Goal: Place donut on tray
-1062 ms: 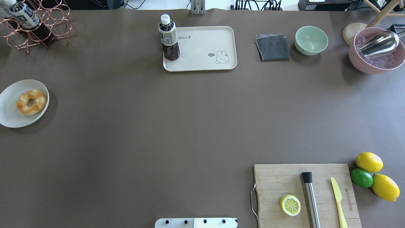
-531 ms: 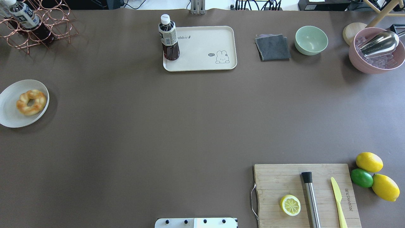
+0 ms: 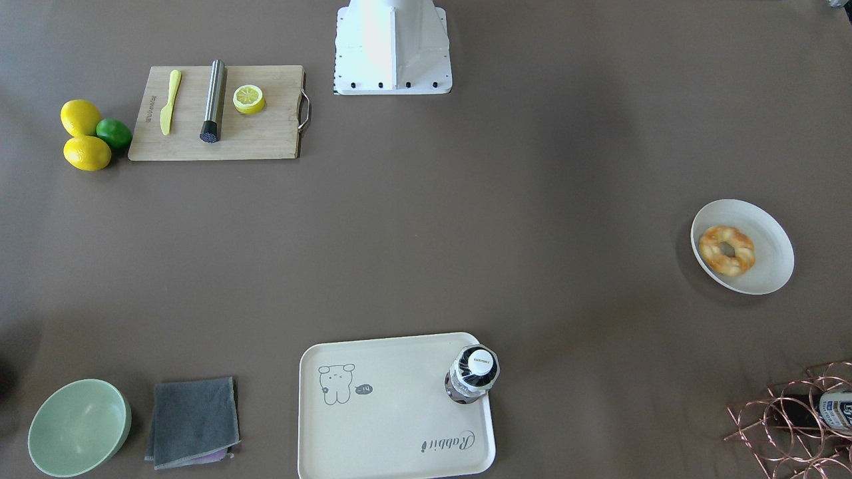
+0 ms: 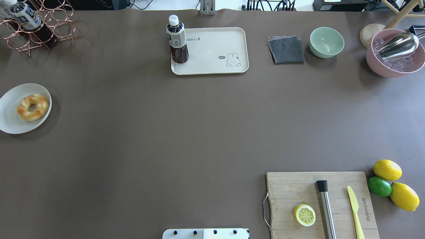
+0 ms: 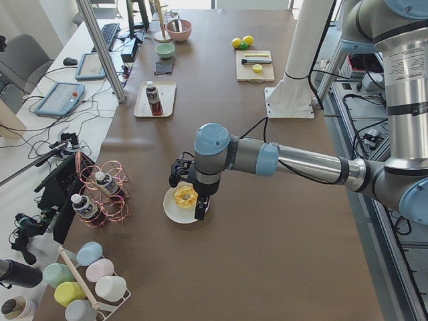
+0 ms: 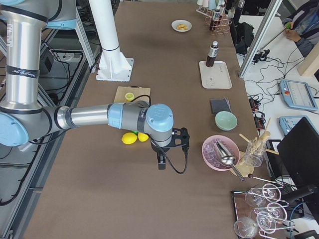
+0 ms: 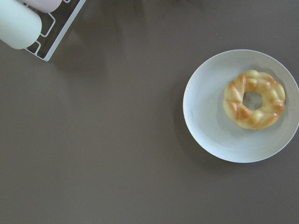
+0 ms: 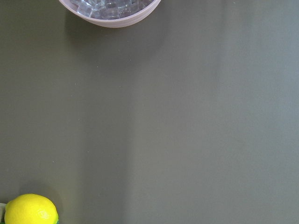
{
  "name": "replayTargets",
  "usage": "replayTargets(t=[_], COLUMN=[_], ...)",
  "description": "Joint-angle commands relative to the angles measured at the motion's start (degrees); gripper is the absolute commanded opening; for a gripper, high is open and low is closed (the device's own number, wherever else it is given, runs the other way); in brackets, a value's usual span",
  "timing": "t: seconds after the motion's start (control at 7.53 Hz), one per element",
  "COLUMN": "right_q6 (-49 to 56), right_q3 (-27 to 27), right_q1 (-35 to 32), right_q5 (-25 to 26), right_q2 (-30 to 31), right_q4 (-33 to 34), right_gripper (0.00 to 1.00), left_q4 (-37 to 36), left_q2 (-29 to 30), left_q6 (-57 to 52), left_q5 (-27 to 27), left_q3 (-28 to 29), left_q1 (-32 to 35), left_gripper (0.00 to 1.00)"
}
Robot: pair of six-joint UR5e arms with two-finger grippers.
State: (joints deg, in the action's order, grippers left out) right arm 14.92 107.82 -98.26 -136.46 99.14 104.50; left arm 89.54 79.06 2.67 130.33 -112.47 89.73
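The donut is a golden braided ring lying on a round white plate at the table's left edge. It also shows in the left wrist view and the front view. The cream tray with the rabbit drawing lies at the far middle of the table, apart from the donut. In the exterior left view my left gripper hangs above the plate and donut. In the exterior right view my right gripper hovers near the pink bowl. I cannot tell whether either gripper is open or shut.
A dark bottle stands on the tray's left corner. A grey cloth, green bowl and pink ice bowl line the far right. A cutting board with lemon half, lemons and a lime sits front right. A copper rack stands far left.
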Motion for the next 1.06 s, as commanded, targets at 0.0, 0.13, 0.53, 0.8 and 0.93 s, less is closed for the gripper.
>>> replayTargets(t=[0.0, 0.13, 0.53, 0.8, 0.93], right_q6=[0.02, -0.07, 0.02, 0.19, 0.02], right_q3=[-0.24, -0.07, -0.24, -0.24, -0.59], right_q1=[-0.44, -0.44, -0.35, -0.35, -0.35], right_q5=[0.05, 0.05, -0.13, -0.21, -0.13], right_q2=[1.06, 0.97, 0.97, 1.06, 0.88], right_q4=[0.00, 0.00, -0.09, 0.00, 0.00], right_gripper=[1.00, 1.00, 1.00, 1.00, 1.00], left_q4=[4.22, 6.41, 12.65, 16.44, 16.45], left_q2=[-1.44, -3.02, -5.76, -1.22, 3.51], left_q6=[2.25, 2.25, 2.25, 2.69, 2.95], left_q5=[0.27, 0.62, 3.18, 3.26, 3.18], left_q3=[-0.03, -0.64, 1.79, 9.95, 14.34], left_q1=[-0.34, -0.43, -0.78, -3.74, -6.73], left_gripper=[0.98, 0.98, 0.98, 0.97, 0.97])
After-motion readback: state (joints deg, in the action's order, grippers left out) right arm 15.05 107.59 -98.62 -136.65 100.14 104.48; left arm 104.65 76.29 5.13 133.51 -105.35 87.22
